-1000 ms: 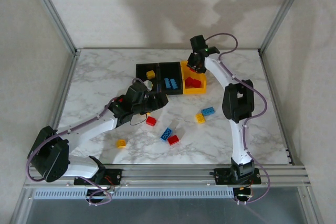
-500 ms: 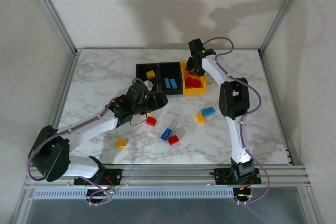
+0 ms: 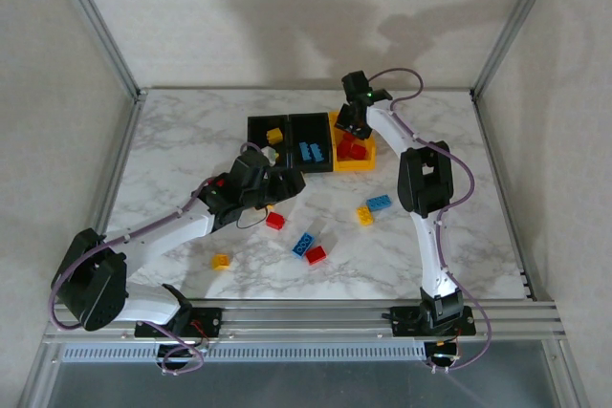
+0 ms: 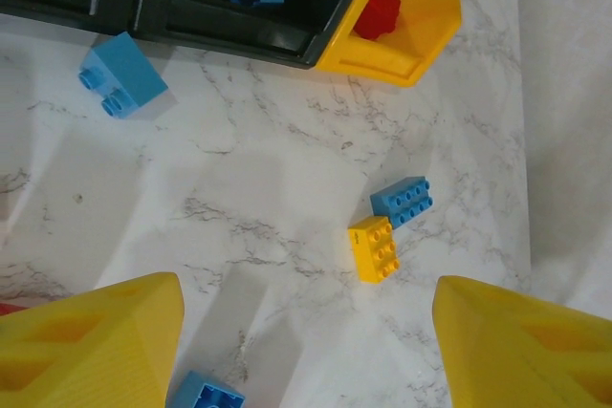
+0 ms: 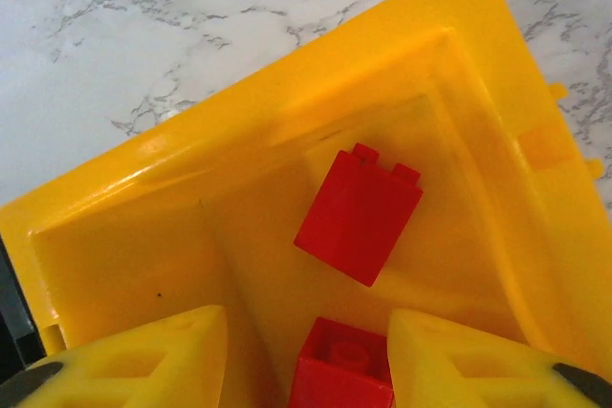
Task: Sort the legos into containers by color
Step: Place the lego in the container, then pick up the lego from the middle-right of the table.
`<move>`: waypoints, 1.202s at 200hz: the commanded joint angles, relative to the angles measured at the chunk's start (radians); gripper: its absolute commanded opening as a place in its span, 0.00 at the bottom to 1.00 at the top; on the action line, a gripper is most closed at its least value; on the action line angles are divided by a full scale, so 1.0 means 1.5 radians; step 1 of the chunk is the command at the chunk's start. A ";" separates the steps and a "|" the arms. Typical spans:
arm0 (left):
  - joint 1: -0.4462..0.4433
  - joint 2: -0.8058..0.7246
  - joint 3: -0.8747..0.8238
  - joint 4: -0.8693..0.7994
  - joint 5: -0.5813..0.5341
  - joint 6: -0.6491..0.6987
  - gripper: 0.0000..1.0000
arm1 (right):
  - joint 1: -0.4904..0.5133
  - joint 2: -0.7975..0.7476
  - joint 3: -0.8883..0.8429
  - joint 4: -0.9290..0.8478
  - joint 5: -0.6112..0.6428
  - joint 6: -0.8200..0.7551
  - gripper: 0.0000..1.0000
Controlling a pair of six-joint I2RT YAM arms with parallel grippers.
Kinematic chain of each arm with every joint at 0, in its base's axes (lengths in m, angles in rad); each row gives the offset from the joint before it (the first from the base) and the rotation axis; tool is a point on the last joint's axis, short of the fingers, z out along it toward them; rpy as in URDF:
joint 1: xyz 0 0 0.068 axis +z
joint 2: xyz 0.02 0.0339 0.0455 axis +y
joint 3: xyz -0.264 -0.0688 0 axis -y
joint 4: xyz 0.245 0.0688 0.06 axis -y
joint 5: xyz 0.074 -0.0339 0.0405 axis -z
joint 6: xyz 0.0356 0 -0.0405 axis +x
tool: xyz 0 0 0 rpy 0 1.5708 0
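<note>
**A:** Legos (image 3: 316, 255) loose on the table (image 3: 172, 160): how many?

**B:** Eight, I think: three red, two yellow, three blue. One blue brick (image 4: 122, 74) sits just beside the black bins' front wall.

**A:** And the bins?

**B:** Three, joined in a row. The left black bin (image 3: 251, 134) holds one yellow brick (image 3: 274, 136). The middle black bin (image 3: 300, 129) holds at least two overlapping blue ones. The yellow bin (image 5: 239, 150) shows three red.

**A:** Right gripper (image 5: 306, 317)?

**B:** It hangs over the yellow bin with its jaws apart. A red brick (image 5: 342, 370) sits between them, but one pad (image 5: 143, 355) stands clear of it, so it looks released rather than clamped. Another red brick (image 5: 359, 217) lies at 12 o'clock from it.

**A:** Left gripper (image 4: 306, 279)?

**B:** Its jaws are apart and empty above bare marble. In its wrist view a yellow piece (image 4: 375, 247) lies at 2 o'clock from the jaws, corner to corner with a blue piece (image 4: 402, 201). The yellow one's long axis runs roughly 12 to 6, across the closing line, so the pads would meet its long sides.

**A:** Which arm is nearer?

**B:** For that pair, neither clearly. From above, the loose red one (image 3: 275, 221) at 6 o'clock of the left gripper is closest to it.
</note>
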 commanded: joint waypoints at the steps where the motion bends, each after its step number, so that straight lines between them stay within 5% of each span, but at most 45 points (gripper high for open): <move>1: -0.006 -0.022 0.006 -0.043 -0.035 0.000 0.69 | 0.013 -0.072 -0.017 0.009 0.004 -0.024 0.47; 77: -0.010 -0.040 0.004 -0.123 -0.088 0.013 0.67 | 0.030 -0.349 -0.341 0.120 -0.021 -0.059 0.49; 129: -0.019 -0.037 0.012 -0.158 -0.097 0.046 0.67 | 0.030 -0.505 -0.570 0.123 0.012 -0.052 0.60; 240: -0.097 0.012 0.029 -0.090 -0.080 0.097 0.70 | -0.002 -0.459 -0.692 0.079 -0.024 0.170 0.65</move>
